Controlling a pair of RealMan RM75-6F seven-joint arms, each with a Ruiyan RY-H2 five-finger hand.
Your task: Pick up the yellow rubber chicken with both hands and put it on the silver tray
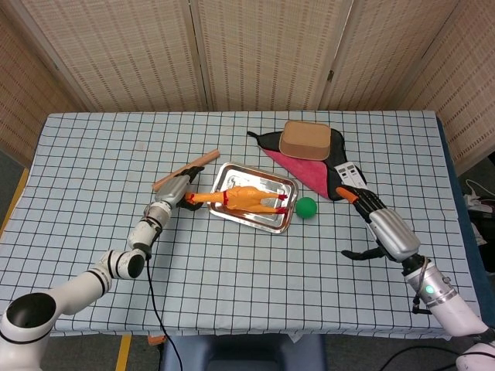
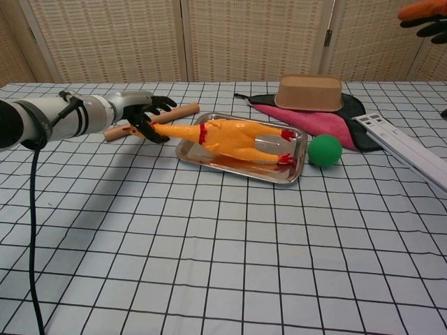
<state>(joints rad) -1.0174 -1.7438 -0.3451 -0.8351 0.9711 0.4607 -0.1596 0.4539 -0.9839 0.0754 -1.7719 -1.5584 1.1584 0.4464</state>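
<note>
The yellow rubber chicken (image 1: 246, 199) (image 2: 237, 136) lies lengthwise in the silver tray (image 1: 267, 225) (image 2: 230, 167), its red feet toward the green ball. Its head and neck stick out past the tray's left rim. My left hand (image 1: 176, 193) (image 2: 143, 116) holds that head end, with fingers curled around the neck and beak. My right hand (image 1: 384, 226) (image 2: 423, 17) hovers far to the right of the tray with its fingers spread and nothing in it. Only its fingertips show in the chest view.
A green ball (image 1: 307, 206) (image 2: 325, 150) touches the tray's right end. A wooden stick (image 1: 186, 169) (image 2: 180, 110) lies behind my left hand. A brown bowl (image 1: 304, 140) (image 2: 309, 92) sits on pink cloth (image 1: 298, 166) (image 2: 318, 120), beside a white strip (image 1: 349, 174) (image 2: 405, 150).
</note>
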